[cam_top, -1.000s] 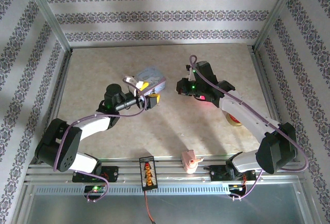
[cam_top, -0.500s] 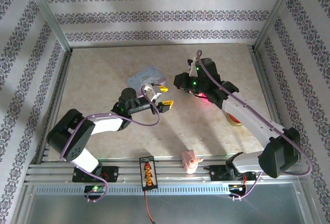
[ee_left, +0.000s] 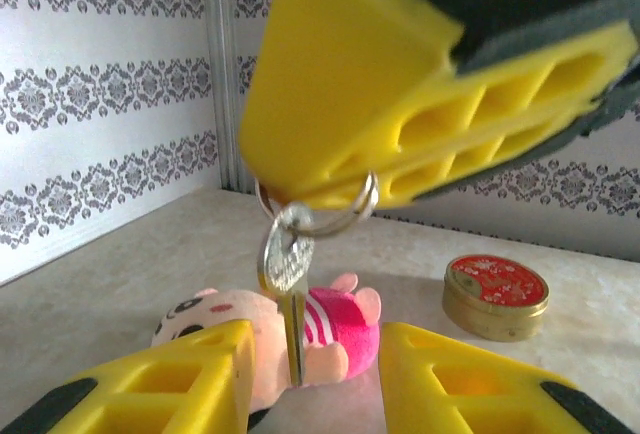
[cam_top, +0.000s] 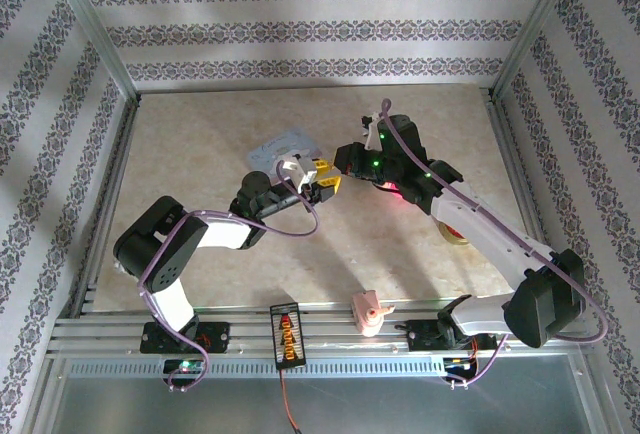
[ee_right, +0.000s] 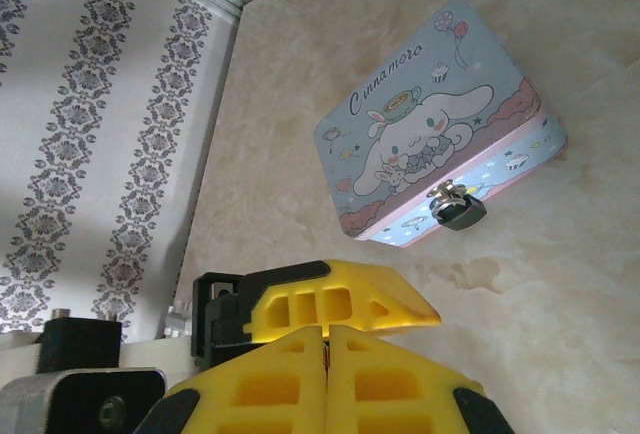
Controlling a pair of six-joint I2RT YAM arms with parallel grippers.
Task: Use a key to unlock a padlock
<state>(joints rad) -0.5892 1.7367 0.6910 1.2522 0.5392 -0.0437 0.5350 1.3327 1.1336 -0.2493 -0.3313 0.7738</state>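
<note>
Key [ee_left: 286, 279] pinched by right gripper [ee_right: 325, 344] (left wrist), padlock [ee_right: 458, 207] apparently clasping tin [ee_right: 420, 119]

Blurred and cropped at the top edge: yellow plastic fingers [ee_left: 400, 104]. Partly hidden behind a small silvery key [ee_left: 285, 259] and a lower yellow finger [ee_left: 180, 374]: pink striped plush doll [ee_left: 335, 322].

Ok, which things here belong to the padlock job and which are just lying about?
Job: key, held by the right end effector; padlock; pale blue tin it hangs on.
Lying about: pink doll; round red-lidded tin.
</note>
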